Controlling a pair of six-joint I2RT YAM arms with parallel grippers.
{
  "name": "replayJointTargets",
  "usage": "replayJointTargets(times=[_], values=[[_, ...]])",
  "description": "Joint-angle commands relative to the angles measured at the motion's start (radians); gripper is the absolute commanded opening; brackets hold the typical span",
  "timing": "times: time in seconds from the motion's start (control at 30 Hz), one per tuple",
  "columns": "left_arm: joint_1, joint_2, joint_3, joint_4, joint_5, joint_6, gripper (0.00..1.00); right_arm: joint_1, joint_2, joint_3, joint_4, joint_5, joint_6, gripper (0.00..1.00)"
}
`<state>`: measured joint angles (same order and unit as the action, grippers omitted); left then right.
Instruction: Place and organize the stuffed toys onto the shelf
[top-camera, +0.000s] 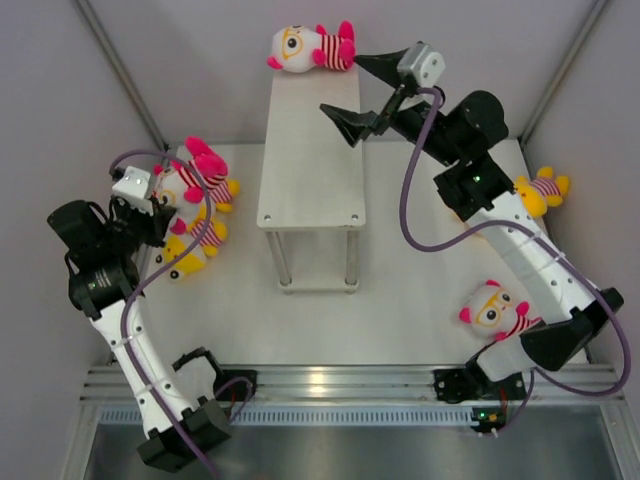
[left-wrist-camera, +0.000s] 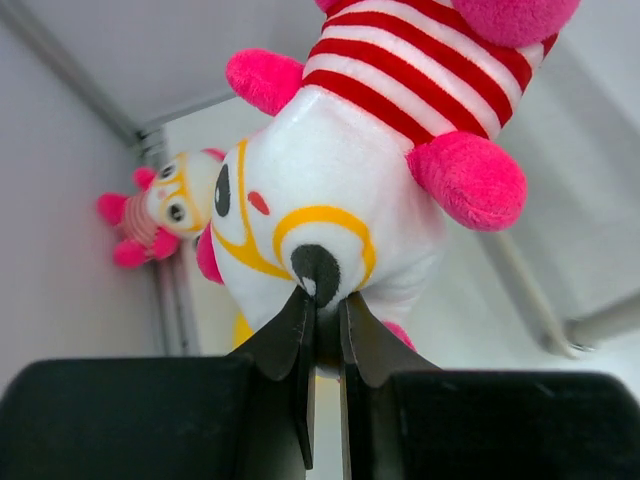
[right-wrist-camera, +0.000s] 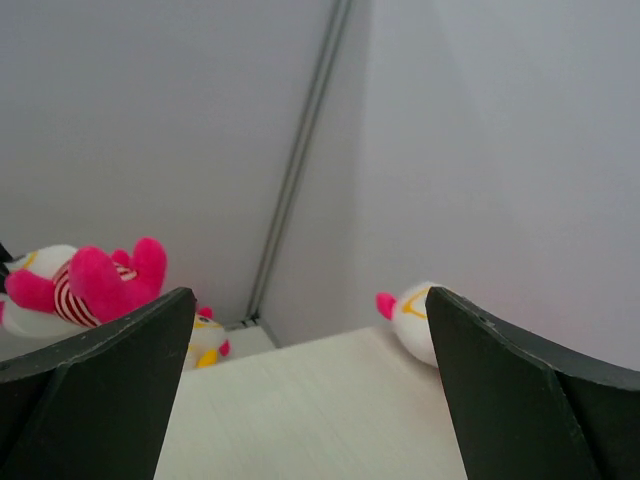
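Note:
The white shelf (top-camera: 310, 150) stands in the middle of the table. One white-headed stuffed toy (top-camera: 305, 48) lies at the far end of its top board. My right gripper (top-camera: 365, 95) is open and empty over the shelf's far right edge, next to that toy; the wrist view shows its gripper (right-wrist-camera: 308, 295), the top board (right-wrist-camera: 320, 410) and the toy's head (right-wrist-camera: 415, 315). My left gripper (top-camera: 165, 200) is shut on the head of a white-headed toy (top-camera: 195, 175) left of the shelf, also in the left wrist view (left-wrist-camera: 330, 200), where the gripper (left-wrist-camera: 325, 300) pinches its face.
A yellow toy (top-camera: 190, 250) lies under the held one. Another yellow toy (top-camera: 540, 192) lies at the right wall behind the right arm. A white-headed toy (top-camera: 492, 308) sits near the right arm's base. Grey walls close off three sides.

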<state>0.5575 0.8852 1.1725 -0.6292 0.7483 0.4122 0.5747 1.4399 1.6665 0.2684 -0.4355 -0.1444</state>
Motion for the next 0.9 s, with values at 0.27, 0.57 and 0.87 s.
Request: replayJointTargets(times=[0.27, 0.57, 0.87], values=[[0.002, -0.017, 0.291, -0.475, 0.405, 0.112, 0.03, 0.24, 0.215, 0.322, -0.454, -0.1, -0.009, 0.99], [0.002, -0.029, 0.303, -0.475, 0.453, 0.111, 0.03, 0.37, 0.27, 0.35, -0.563, -0.158, -0.221, 1.0], [0.001, -0.034, 0.28, -0.475, 0.408, 0.151, 0.03, 0.376, 0.24, 0.366, -0.706, -0.112, -0.334, 0.99]])
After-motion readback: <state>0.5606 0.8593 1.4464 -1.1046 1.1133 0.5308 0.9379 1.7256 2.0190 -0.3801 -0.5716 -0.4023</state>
